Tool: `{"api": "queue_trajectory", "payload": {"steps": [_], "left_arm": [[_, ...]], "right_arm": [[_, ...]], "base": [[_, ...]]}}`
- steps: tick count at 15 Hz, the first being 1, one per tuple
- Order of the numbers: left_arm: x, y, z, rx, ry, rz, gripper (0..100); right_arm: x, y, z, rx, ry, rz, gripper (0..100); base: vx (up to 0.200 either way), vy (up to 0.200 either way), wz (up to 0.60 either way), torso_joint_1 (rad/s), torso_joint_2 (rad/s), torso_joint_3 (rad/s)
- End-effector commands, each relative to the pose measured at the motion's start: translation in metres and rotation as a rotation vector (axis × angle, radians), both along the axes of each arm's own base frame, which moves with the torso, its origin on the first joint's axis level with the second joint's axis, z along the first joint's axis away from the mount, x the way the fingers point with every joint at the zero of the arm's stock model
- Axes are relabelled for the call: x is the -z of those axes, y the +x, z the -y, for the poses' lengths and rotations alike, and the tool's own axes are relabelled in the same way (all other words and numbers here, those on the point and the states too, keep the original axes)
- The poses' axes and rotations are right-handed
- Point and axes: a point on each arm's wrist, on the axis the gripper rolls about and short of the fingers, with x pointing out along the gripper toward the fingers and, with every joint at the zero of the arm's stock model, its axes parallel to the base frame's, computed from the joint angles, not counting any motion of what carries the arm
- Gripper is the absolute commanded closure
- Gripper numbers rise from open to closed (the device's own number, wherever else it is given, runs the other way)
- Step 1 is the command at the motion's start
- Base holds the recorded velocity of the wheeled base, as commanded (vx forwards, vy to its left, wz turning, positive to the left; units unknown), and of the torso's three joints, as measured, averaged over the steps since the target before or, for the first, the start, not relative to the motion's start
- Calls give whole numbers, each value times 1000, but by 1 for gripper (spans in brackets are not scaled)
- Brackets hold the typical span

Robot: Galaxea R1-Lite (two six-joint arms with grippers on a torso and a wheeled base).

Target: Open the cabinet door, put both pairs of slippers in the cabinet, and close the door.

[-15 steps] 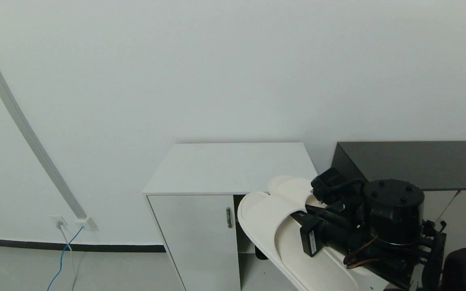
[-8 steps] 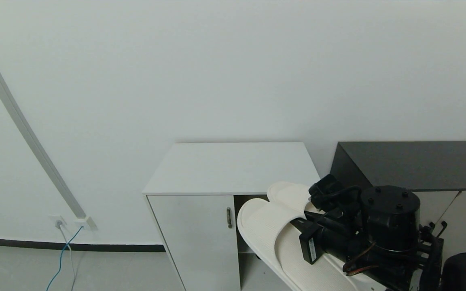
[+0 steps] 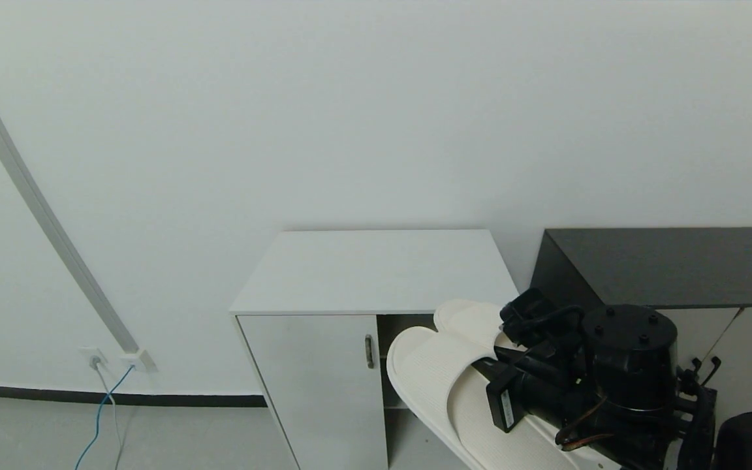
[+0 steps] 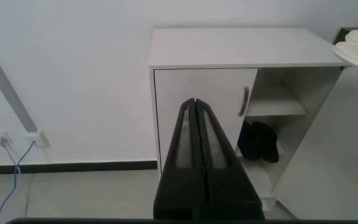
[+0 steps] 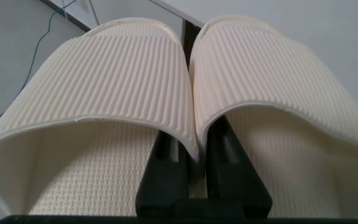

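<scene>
Points the left claw (image 4: 195, 102), clenched on nothing, at the white cabinet (image 4: 241, 46), with right door (image 4: 328, 137) open and dark shoes (image 4: 258, 140) on its lower shelf. Grips one pair of cream slippers (image 3: 428, 372) in the right claw (image 5: 194, 148), before that opening.

Your ribbed slippers (image 5: 123, 81) are cream: fine parallel ribs cross the straps, and the footbeds carry a small embossed weave. The right gripper (image 5: 193, 165) is black, and so is the left gripper (image 4: 195, 109), with dull grey pads (image 4: 211, 146). The cabinet (image 3: 369, 271) is plain white with a metal-grey handle (image 3: 369, 351), and the pair inside it (image 4: 258, 142) is black. The neighbouring unit (image 3: 670, 264) has a dark grey top. You have a white wall (image 3: 376, 117), a black skirting band (image 3: 115, 397) and a blue cable (image 3: 98, 424).
</scene>
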Motion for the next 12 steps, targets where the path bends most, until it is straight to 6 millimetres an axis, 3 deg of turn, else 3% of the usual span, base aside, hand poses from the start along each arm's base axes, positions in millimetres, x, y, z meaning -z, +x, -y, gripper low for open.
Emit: {"api": "queue_trajectory", "payload": {"steps": [1,4,12], "left_arm": [[0,0,0,0,0,1,100],[0,0,0,0,-1,-1,100],[0,0,0,0,0,-1,100]], "right_arm": [[1,0,0,-1,-4,-2,100],[3,-1,0,-3,-10,-8,100],[10,-7,-3,-28,9,12,100]], "base": [[0,0,0,0,0,0],[0,0,0,-35,85,45],[0,0,0,-152,333,181]]}}
